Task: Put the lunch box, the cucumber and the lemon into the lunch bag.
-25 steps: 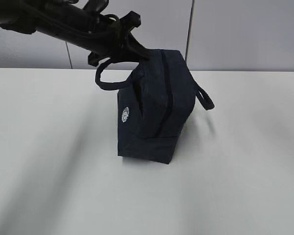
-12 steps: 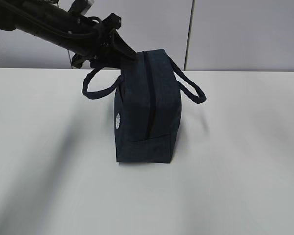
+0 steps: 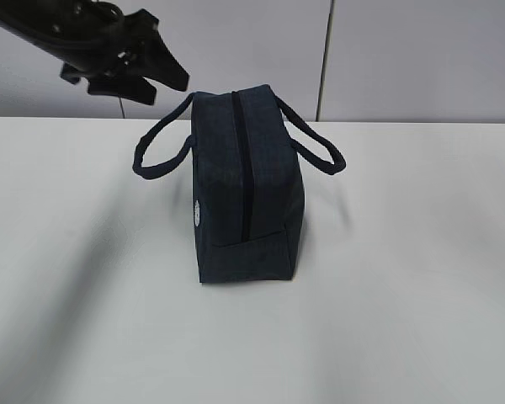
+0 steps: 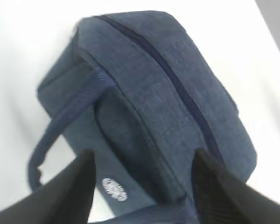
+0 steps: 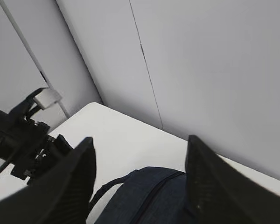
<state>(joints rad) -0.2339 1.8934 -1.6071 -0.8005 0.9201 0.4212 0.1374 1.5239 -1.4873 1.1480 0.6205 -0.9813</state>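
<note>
Navy fabric lunch bag [image 3: 248, 198], boxy with two loop handles, stands upright near the middle of the table [image 3: 421, 320], a little toward the far edge, its dark top zipper [image 3: 242, 168] closed along the ridge. A second ago it leaned over with the left gripper [image 3: 156, 74] pinched at its upper far corner; now the bag has settled square on its base and that gripper has let go and drawn up and back to the left, jaws spread wide, holding nothing. The left wrist view confirms it: both fingers apart above the bag [image 4: 149, 107], no cloth between them. The right gripper [image 5: 140, 172] is held high and back from the bag with jaws wide, empty. Lunch box, cucumber and lemon appear nowhere; with the zipper shut, packing looks finished, the bag just set down.
</note>
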